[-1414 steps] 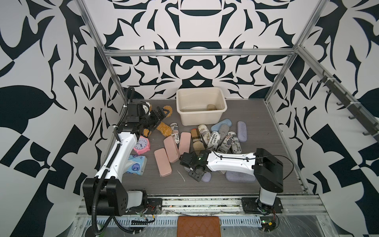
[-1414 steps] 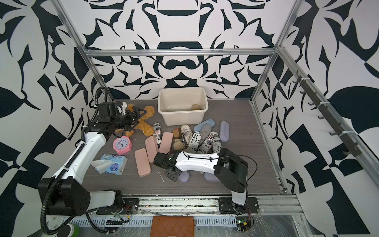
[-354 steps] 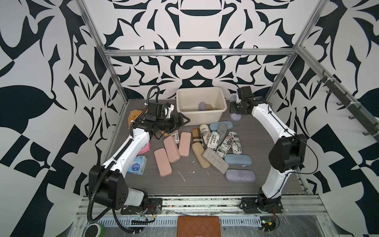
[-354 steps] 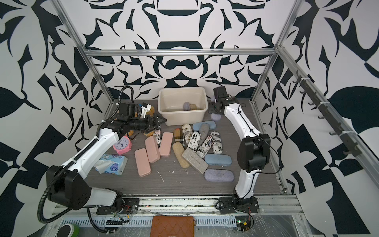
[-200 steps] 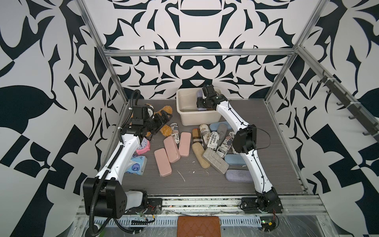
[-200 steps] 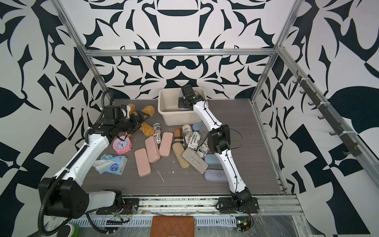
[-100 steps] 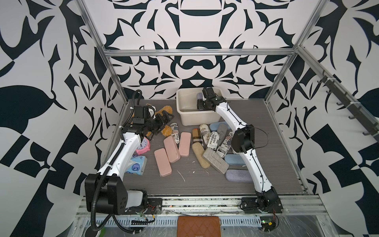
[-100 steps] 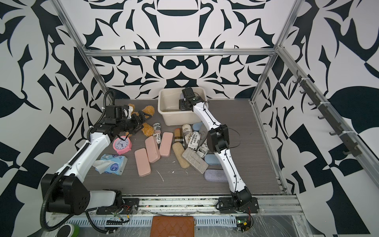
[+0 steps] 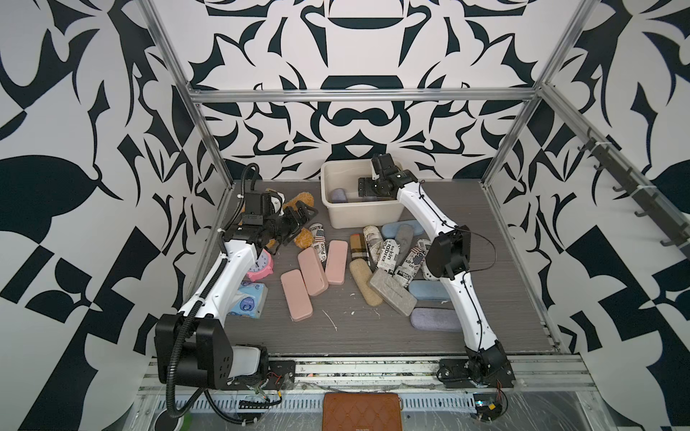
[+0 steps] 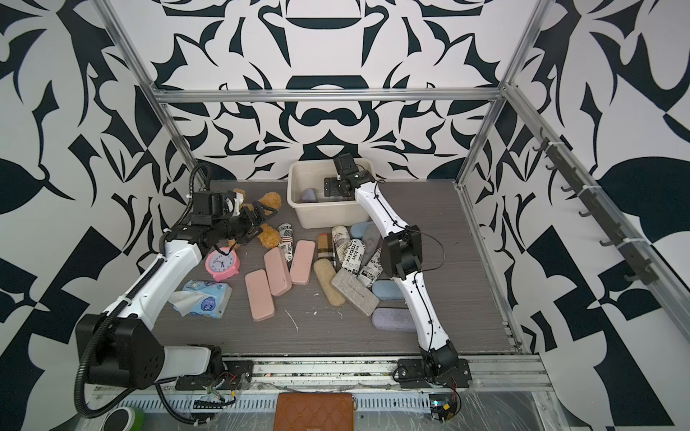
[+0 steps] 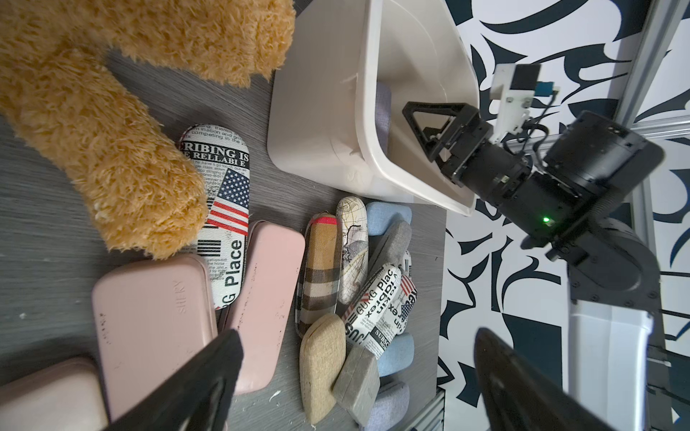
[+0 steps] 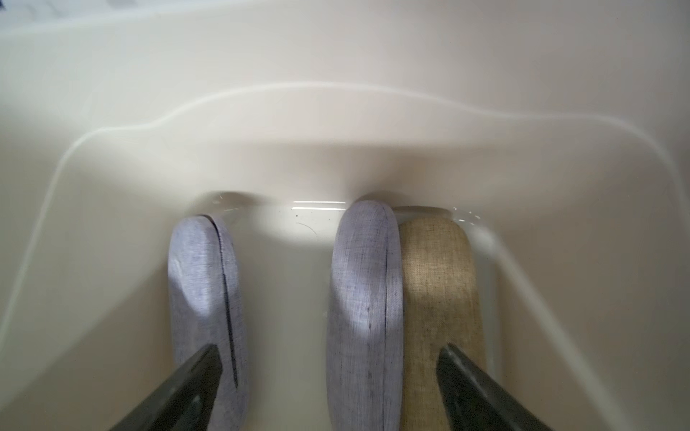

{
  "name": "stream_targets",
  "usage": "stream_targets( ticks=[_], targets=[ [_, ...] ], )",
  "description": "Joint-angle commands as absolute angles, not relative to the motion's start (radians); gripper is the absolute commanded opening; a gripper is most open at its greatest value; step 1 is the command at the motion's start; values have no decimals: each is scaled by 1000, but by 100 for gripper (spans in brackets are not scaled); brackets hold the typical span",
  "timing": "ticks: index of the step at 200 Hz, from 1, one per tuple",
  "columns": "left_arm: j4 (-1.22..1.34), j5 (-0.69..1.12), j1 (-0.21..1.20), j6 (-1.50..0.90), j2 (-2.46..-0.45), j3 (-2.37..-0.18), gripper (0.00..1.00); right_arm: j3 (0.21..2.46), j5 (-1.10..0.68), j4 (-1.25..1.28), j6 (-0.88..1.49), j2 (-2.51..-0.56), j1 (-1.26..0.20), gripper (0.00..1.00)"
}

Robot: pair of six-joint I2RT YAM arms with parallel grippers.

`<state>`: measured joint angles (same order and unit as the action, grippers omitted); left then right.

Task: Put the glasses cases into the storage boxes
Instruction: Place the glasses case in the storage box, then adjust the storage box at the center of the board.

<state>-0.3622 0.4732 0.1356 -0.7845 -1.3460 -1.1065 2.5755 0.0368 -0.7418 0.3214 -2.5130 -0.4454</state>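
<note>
Against the back edge of the tabletop [image 9: 504, 298], near its middle, sits the storage box [image 9: 364, 218], a cream-white plastic tub with a rolled rim and tapered sides. The right wrist view shows three glasses cases [image 12: 364, 298] on its floor: two lilac cases [image 12: 203, 291], each showing its seam, and a tan case [image 12: 440, 283] touching the second of them. The others lie loose mid-tabletop in front of the box: three pink cases [image 9: 313, 265] side by side toward the left edge; a heap of newspaper-print cases [image 9: 386, 253]; a tan plaid case [image 9: 357, 248]; a grey felt case [image 9: 392, 296]; a light blue case [image 9: 425, 290]; and, nearest the front edge, a loose lilac case [image 9: 435, 319].

The right arm [image 9: 463, 298] rises from the front right corner, bends at its elbow above the heap and reaches down into the box; the right gripper [image 12: 328, 358] hangs low inside, its fingers [image 12: 194, 377] spread wide to either side of the second lilac case and clear of it on both sides, holding nothing. The left arm [image 9: 220, 283] stretches from the front left corner toward the back left corner; the left gripper [image 11: 354, 347] hovers over the brown plush toy [image 9: 302, 237], fingers fully apart and empty.
</note>
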Motion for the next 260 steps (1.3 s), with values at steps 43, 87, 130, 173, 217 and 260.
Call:
stream_targets(
  ticks=[43, 87, 130, 173, 217, 260],
  targets=[
    [-387, 483, 136, -717, -1433, -1235, 98, 2515, 58, -716, 246, -2198, -455, 88],
    [-499, 453, 169, -641, -1636, -1507, 94, 2302, 148, -719, 196, -2075, -366, 88],
    [-617, 443, 214, -594, -1880, -1775, 90, 2311, 15, -787, 198, -2127, -279, 88],
    [-696, 407, 220, -575, -2051, -1947, 76, 2240, -44, -749, 199, -2147, -246, 77],
    [-696, 362, 221, -550, -2082, -1958, 69, 2154, -120, -685, 206, -2143, -226, 66],
    [-722, 378, 221, -512, -2127, -1992, 38, 2031, -186, -612, 263, -2105, -209, 29]
  ],
)
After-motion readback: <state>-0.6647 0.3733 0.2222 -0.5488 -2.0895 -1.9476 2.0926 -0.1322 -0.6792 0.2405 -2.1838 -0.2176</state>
